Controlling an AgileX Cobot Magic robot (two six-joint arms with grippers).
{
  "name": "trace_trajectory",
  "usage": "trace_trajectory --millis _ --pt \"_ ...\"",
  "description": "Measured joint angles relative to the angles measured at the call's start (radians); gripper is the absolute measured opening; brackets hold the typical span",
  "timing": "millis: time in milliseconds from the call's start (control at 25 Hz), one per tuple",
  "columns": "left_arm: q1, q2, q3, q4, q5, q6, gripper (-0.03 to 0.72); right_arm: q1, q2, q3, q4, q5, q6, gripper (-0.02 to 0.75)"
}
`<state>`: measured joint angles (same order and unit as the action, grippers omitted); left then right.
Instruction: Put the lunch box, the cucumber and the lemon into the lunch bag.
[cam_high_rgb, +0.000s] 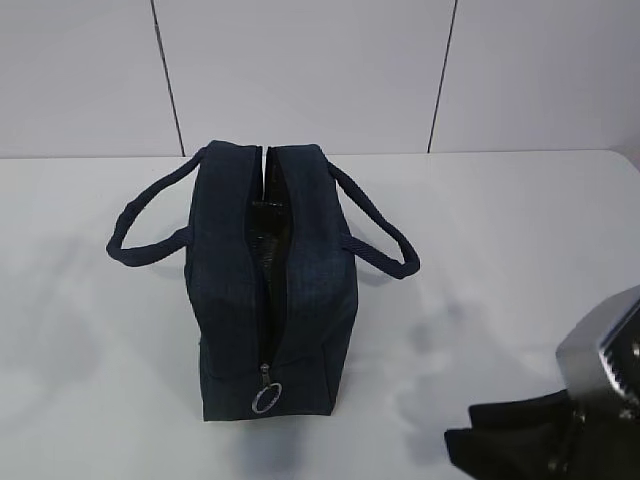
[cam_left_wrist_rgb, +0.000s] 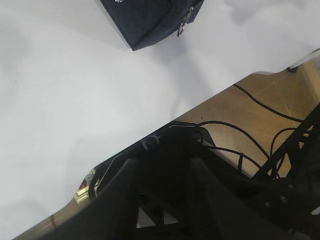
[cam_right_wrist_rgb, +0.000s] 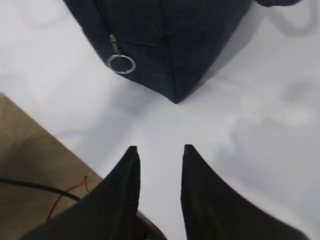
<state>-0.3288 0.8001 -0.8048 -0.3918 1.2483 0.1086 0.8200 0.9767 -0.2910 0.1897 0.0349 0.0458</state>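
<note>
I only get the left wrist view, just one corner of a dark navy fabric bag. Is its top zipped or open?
Observer: Open. In the exterior view the dark navy fabric lunch bag gapes along its top, showing dark shiny lining.
Operator: Where are its handles?
Observer: The two loop handles lie splayed out, one to each side of the opening.
Operator: And the right arm?
Observer: The right fingers stand apart with nothing between them, over the white table, pointing towards the bag's metal ring pull.
</note>
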Motion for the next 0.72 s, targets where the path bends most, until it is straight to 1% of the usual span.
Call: trace_trajectory --millis 200,280,520,600,720 --pt "0.000 0.000 0.000 -0.002 0.000 -0.006 0.235 0.204 0.011 0.000 0.000 -0.076 0.000 0.198" --pt "0.000 0.000 0.000 -0.004 0.000 -0.010 0.235 0.240 0.044 0.000 0.009 -0.131 0.004 0.199" --pt "0.000 0.000 0.000 -0.005 0.000 -0.034 0.235 0.248 0.274 0.000 0.016 -0.348 0.033 0.241" --pt "0.000 0.000 0.000 -0.006 0.000 -0.038 0.235 0.249 0.370 -0.002 0.016 -0.452 0.062 0.244" --pt "0.000 0.000 0.000 -0.006 0.000 -0.047 0.235 0.249 0.499 -0.028 0.016 -0.544 0.113 0.247"
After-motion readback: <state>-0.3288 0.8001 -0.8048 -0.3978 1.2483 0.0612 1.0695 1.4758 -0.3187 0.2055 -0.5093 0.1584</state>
